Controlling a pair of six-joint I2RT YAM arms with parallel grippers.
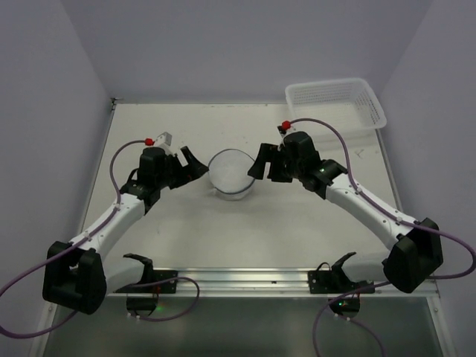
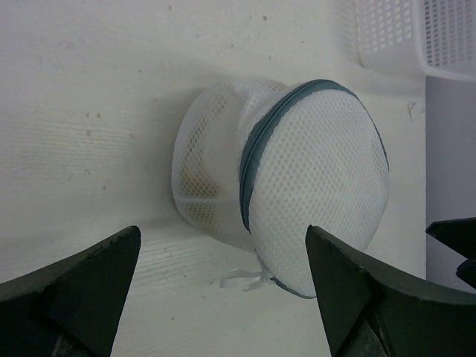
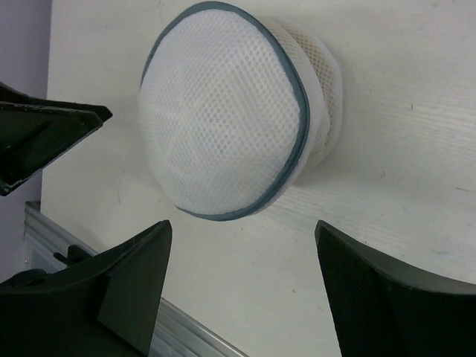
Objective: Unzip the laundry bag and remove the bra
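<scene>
Black wedge fingers, domed mesh bag

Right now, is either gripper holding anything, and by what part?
Nothing held. Left gripper and right gripper are open, flanking the laundry bag; neither is closed on it.

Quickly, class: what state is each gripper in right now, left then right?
Left gripper: open, holding nothing, just beside the laundry bag.
Right gripper: open, holding nothing, on the bag's other side.
</scene>
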